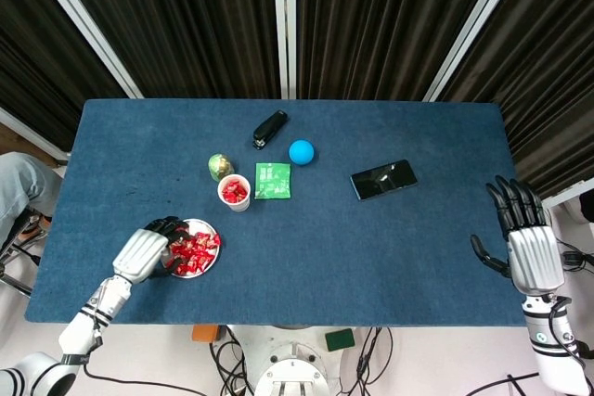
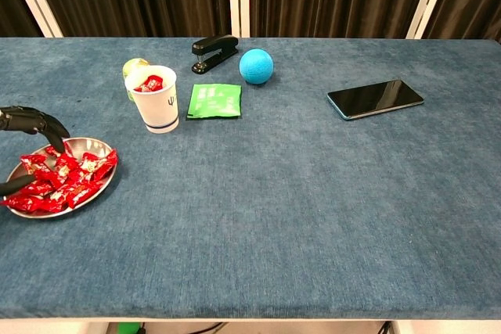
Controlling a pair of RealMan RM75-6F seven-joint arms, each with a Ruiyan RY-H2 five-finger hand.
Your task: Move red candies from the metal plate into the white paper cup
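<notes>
Left robot hand point(image 1: 144, 254) sits at the near-left of the blue counter point(image 1: 371, 248), fingers point(image 2: 35, 121) curved over the left edge of the metal plate point(image 2: 100, 146), tips down among the red candies point(image 1: 193, 249); cannot tell whether it is pinching a candy, contact hidden. Thumb tip shows low at the plate's near-left rim in the chest view. Candies piled in the plate, filling most of it. White paper cup point(image 2: 155, 99) stands upright just behind and right of the plate, apart from it, with a few red candies inside. A small green-gold ball point(image 1: 219, 166) sits just behind-left of the cup, near or touching, cannot tell. Green packet point(image 2: 214, 101) lies flat just right of the cup. Black stapler point(image 1: 270, 129) lies behind the packet near the far edge, blue ball point(image 2: 256, 66) just right of it. Black smartphone point(image 2: 375, 98) lies flat, screen up, well to the right. Right robot hand point(image 1: 522, 238) is off the counter's right near corner, fingers spread and straight, holding nothing, seen only in the head view.
</notes>
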